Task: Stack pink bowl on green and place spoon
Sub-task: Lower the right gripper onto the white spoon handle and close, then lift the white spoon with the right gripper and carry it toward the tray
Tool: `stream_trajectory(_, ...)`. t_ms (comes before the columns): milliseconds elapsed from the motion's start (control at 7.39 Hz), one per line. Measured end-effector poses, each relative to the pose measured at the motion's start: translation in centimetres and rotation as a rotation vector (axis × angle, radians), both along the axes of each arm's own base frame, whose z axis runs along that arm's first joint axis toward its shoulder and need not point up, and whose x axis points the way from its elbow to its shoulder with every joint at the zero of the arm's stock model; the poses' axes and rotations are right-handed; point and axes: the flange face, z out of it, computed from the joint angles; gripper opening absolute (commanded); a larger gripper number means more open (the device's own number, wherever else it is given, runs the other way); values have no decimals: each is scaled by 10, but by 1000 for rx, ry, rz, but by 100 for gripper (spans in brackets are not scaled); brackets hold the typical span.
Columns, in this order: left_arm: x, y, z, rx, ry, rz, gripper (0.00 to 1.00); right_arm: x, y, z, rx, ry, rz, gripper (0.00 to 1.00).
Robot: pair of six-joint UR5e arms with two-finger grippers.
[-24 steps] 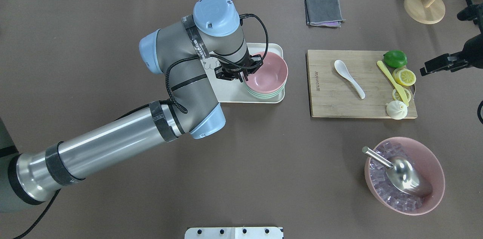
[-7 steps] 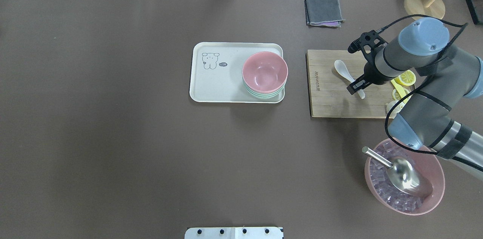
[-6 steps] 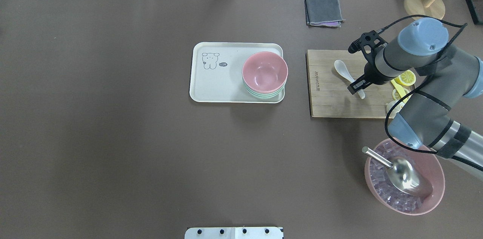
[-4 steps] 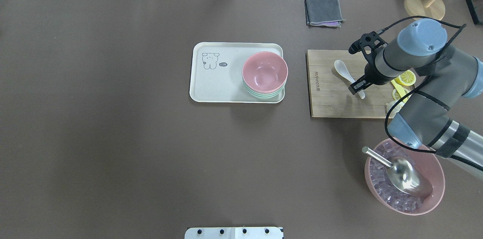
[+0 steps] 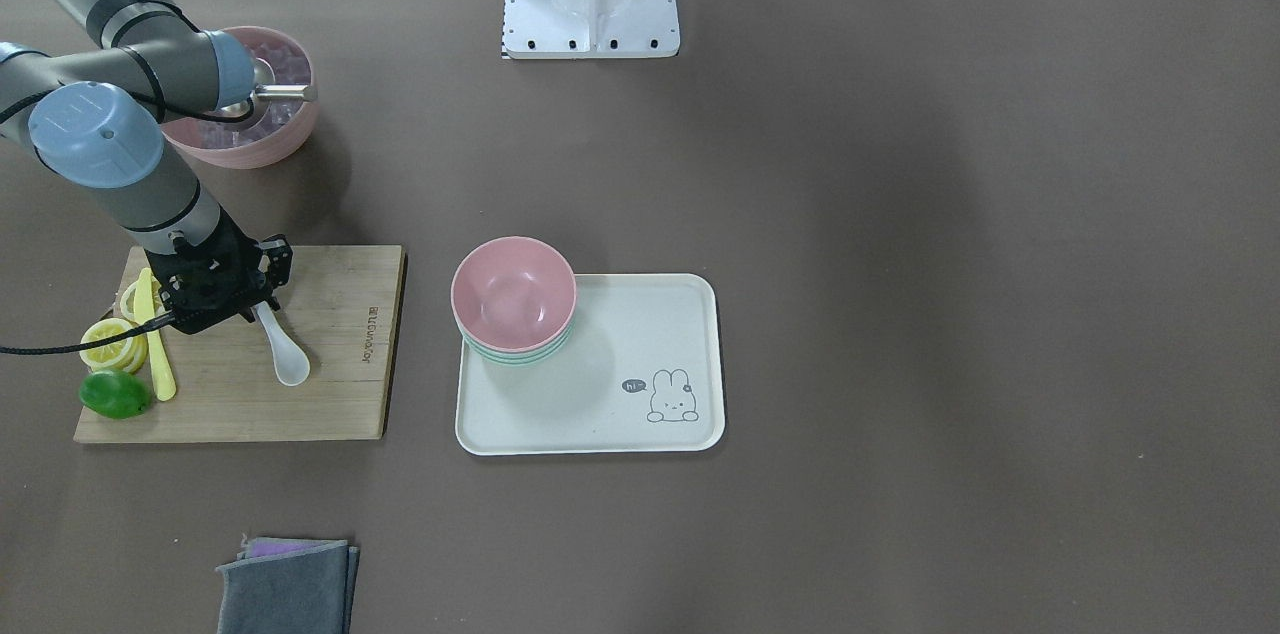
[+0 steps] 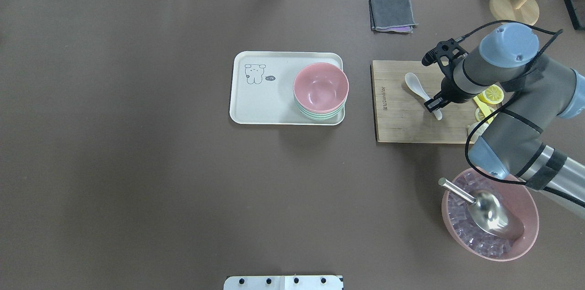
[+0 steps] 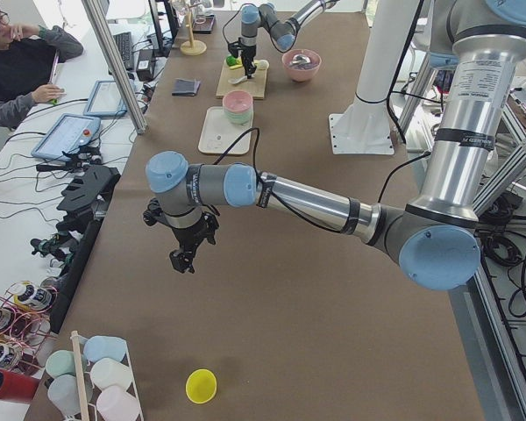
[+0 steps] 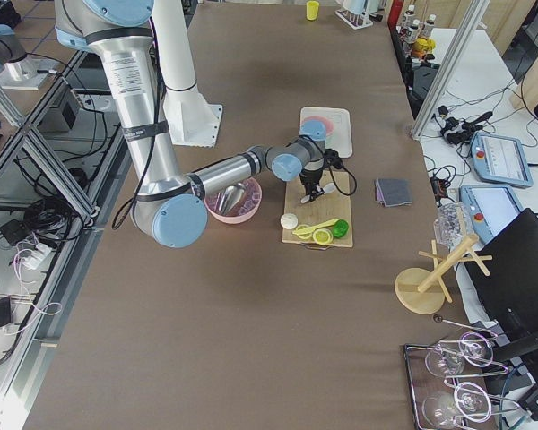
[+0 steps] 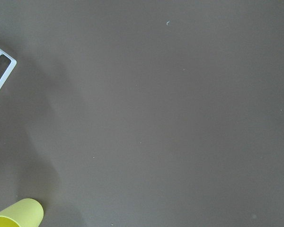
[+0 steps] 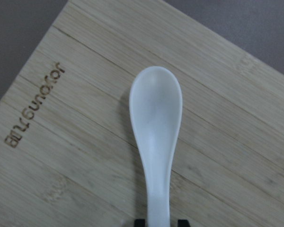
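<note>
lemon slices (image 5: 108, 342), lime (image 5: 115, 394) near spoon (image 5: 288, 362)

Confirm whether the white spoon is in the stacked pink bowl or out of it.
Out. The white spoon lies flat on the cutting board, the right gripper straddling its handle; the stacked pink bowl is empty.

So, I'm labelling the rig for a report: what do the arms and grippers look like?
The right arm and left arm are silver-grey tubes with light-blue joint caps and black bands. A black cable loops along each. The right gripper and left gripper are black, two-fingered.
</note>
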Motion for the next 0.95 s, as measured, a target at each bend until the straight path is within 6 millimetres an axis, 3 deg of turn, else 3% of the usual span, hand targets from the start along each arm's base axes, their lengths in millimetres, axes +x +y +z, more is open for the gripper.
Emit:
stream_trajectory(135, 0, 0, 0, 0, 1, 0, 98, 0, 0, 0, -1, 0, 0, 7)
stream_trajectory(271, 0, 0, 0, 0, 1, 0, 98, 0, 0, 0, -1, 0, 1, 0)
stream_trajectory(677, 0, 0, 0, 0, 1, 0, 98, 5, -7, -13, 4, -17, 16, 0)
stream_trajectory(947, 0, 0, 0, -1, 1, 0, 98, 11, -21, -57, -18, -30, 42, 0)
